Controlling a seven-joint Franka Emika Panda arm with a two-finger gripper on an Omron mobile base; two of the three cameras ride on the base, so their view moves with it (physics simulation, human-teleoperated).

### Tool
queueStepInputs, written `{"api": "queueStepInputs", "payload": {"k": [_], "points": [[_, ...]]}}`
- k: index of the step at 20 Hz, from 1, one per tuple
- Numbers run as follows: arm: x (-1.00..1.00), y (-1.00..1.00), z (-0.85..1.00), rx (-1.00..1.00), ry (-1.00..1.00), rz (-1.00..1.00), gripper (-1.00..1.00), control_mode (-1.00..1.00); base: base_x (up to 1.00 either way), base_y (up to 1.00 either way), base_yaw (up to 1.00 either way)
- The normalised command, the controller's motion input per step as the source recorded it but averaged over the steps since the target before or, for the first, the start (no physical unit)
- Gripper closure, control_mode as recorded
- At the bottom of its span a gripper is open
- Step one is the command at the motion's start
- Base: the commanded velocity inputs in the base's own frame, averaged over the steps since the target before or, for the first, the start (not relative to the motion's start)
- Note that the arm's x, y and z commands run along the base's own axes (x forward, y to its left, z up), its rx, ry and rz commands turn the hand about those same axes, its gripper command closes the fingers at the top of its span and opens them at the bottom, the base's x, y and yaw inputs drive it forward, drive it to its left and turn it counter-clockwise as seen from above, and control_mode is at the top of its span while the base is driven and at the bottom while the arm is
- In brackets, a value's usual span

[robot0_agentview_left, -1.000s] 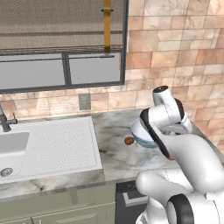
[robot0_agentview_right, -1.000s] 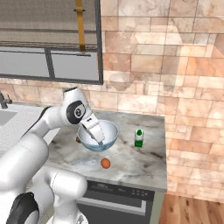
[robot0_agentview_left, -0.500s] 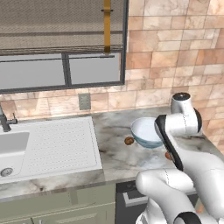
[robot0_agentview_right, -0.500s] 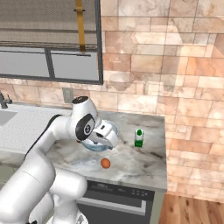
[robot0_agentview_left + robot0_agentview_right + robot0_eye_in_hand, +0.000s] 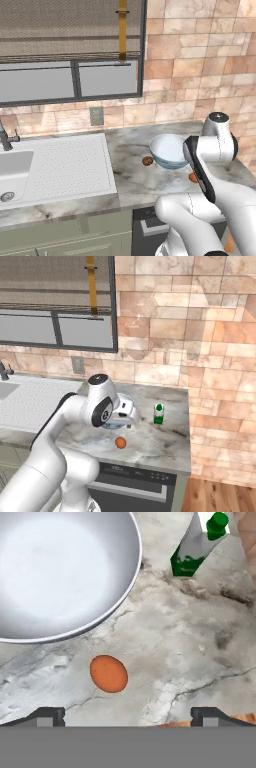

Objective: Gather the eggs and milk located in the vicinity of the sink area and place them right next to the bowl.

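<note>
The pale glossy bowl point(image 5: 169, 150) point(image 5: 60, 567) stands on the marble counter right of the sink area point(image 5: 55, 165). A dark brown egg point(image 5: 147, 161) lies against the bowl's left side. On the counter in front of the bowl lies an orange-brown egg point(image 5: 120, 442) point(image 5: 108, 673), partly behind my arm in the left base view point(image 5: 192, 176). The milk point(image 5: 159, 413) point(image 5: 197, 544), a white and green carton with a green cap, stands upright to the bowl's right. My gripper point(image 5: 129, 716) hovers open above the counter, nothing between its fingers, with the orange-brown egg just ahead and left of centre.
A dark faucet point(image 5: 5, 137) rises at the sink's far left. The counter ends at a front edge point(image 5: 150, 461) close in front of the orange-brown egg, and a stone wall point(image 5: 220, 381) closes it on the right. A window sits above the sink.
My arm has swung right, from over the bowl to the counter in front of it. The hand stayed open. Eggs, bowl and milk have not moved.
</note>
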Motion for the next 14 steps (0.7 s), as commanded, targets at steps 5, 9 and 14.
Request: {"api": "queueStepInputs", "payload": {"k": [5,9,14], "points": [[0.07,0.06,-0.23,0.01,0.11,0.22,-1.0,-1.0,0.0,0.0,0.0],[0.22,0.0,-0.24,0.03,0.18,0.15,-1.0,-1.0,0.0,0.0,0.0],[0.2,0.0,-0.23,0.03,0.15,0.13,-1.0,-1.0,0.0,0.0,0.0]]}}
